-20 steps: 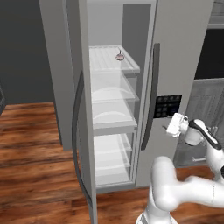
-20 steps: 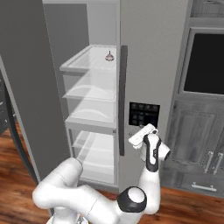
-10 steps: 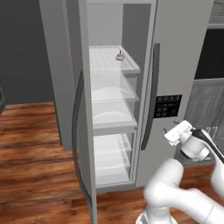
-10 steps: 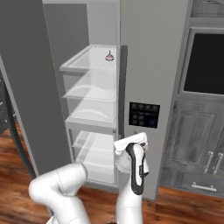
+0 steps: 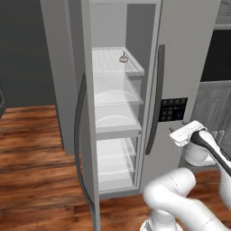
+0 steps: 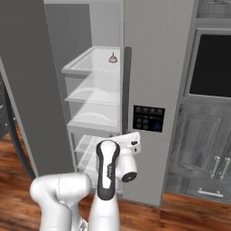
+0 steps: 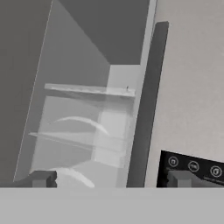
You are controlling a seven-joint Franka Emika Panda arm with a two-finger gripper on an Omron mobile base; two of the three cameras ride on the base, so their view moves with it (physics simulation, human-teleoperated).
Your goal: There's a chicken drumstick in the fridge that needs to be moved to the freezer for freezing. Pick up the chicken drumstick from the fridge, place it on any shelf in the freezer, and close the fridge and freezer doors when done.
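Glossy white arm (image 6: 106,180), dark joints

you saw the fridge's top ribbed white shelf (image 5: 113,65) carrying one small pinkish item with a pointed top (image 5: 122,58) near its back right corner.

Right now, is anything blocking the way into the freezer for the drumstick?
Yes. The freezer door, the one with the black dispenser panel, is shut across that compartment, so no freezer shelf is reachable. The open gripper hangs in front of it. The fridge door stands open.
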